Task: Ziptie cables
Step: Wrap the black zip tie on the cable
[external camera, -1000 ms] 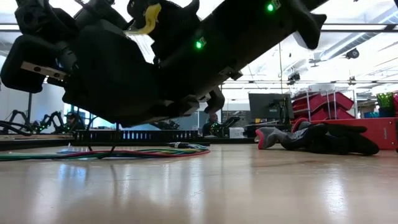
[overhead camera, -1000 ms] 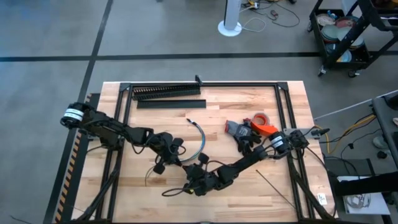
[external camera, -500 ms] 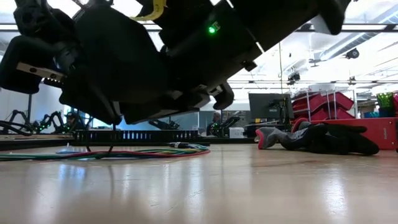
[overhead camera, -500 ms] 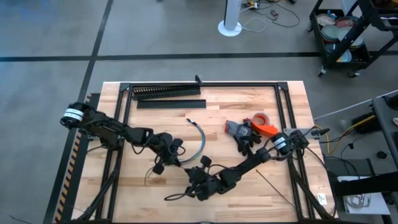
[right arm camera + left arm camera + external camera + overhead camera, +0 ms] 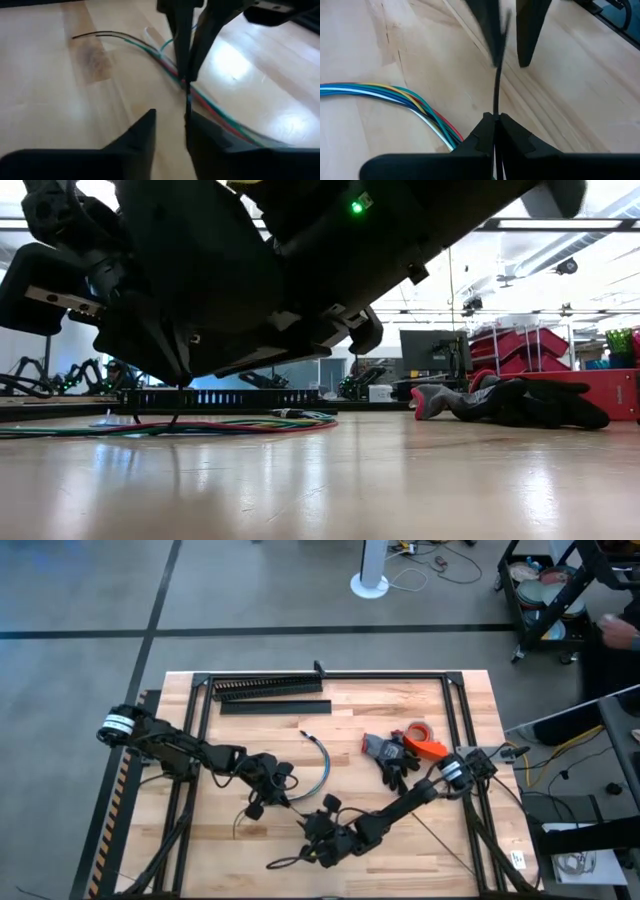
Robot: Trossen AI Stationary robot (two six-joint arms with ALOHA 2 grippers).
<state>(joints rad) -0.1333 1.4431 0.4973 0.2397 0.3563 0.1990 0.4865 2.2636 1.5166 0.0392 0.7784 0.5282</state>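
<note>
While both dark arms are crowding over the near half of a pale wooden table, the left gripper is pinching a thin, stiff dark ziptie between closed fingers. The right gripper is reaching toward it from the near edge, its fingers slightly parted, with that same strip lying against one finger. In the high view the right gripper is sitting nearest the front edge and the left gripper is just beyond it. Thin, flexible cables with coloured insulation are curving in a loose arc across the smooth boards just beside the left gripper. Farther back, grey and black gloves and a red tape roll are lying together toward the right. At the far edge, a long black comb-toothed duct is lying straight, well apart from the cables. Another ziptie is resting near the front right.
</note>
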